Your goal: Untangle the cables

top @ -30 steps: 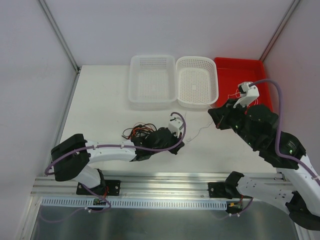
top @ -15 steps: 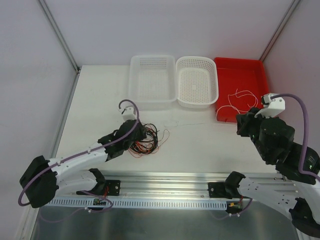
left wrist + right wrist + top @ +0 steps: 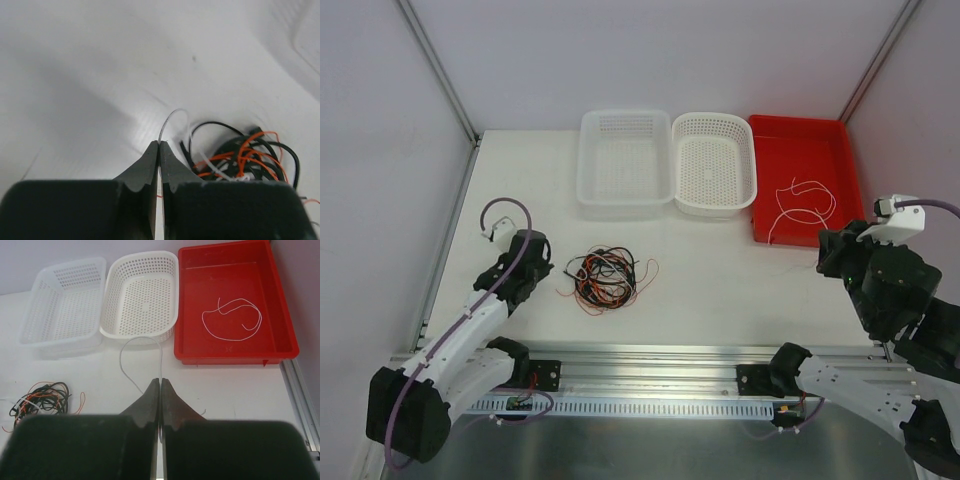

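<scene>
A tangle of black, orange-red and white cables (image 3: 605,279) lies on the white table, right of my left gripper (image 3: 536,270). In the left wrist view the tangle (image 3: 240,156) sits ahead to the right. My left gripper (image 3: 159,144) is shut on a thin white cable (image 3: 172,116) that arcs out from its tips. My right gripper (image 3: 832,256) is at the right, near the red tray's front corner. In the right wrist view it (image 3: 160,381) is shut on a white cable (image 3: 131,347) that loops over the table. Another white cable (image 3: 232,320) lies loose in the red tray (image 3: 285,335).
Two white perforated baskets (image 3: 625,160) (image 3: 715,160) stand at the back beside the red tray (image 3: 855,165). An aluminium rail (image 3: 650,365) runs along the near edge. Walls close in on both sides.
My left arm has swung left and now sits beside the tangle, off it. My right arm has drawn back right and toward the front from the red tray, where a white cable now lies.
</scene>
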Motion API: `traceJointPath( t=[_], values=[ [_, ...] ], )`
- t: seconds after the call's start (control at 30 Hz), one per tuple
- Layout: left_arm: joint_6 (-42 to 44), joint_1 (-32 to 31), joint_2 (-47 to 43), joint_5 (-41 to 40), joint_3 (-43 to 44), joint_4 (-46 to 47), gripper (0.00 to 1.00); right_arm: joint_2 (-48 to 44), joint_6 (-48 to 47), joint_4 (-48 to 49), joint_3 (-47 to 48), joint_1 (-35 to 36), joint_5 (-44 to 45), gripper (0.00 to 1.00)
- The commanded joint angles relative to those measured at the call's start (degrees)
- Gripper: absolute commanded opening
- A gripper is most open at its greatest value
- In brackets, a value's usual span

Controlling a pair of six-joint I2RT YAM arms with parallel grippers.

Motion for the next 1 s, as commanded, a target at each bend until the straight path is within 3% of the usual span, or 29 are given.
traceJointPath(
  t=[0.0,0.17,0.5,0.73,0.8,0.97],
  values=[
    [-0.4,7.6,-0.1,1.8,2.2,-7.0,0.0,-1.1,-1.5,-1.4,2.8,-0.2,3.0,0.01],
    [0.9,15.4,1.3,5.3,4.0,-7.4,0.0,-3.2,-2.4,-2.1,3.8,-0.2,4.0,0.01],
    [10.1,15.4,-1.2,21.4,9.2,-7.1,0.0,-0.1,-4.5,0.7,2.3,-0.2,1.4,0.01],
    [20.9,15.4,-1.8,43.6,11.2,-8.3,0.02,7.1,-11.9,6.8,6.0,-0.5,4.2,0.01],
    [23.0,15.4,-2.1,46.7,11.2,-9.7,0.02,9.1,-15.9,9.9,7.5,-1.0,4.7,0.01],
    [29.9,15.4,-6.6,49.6,10.4,-10.5,0.07,18.2,-19.4,12.2,15.8,-9.2,0.0,0.01]
  ],
)
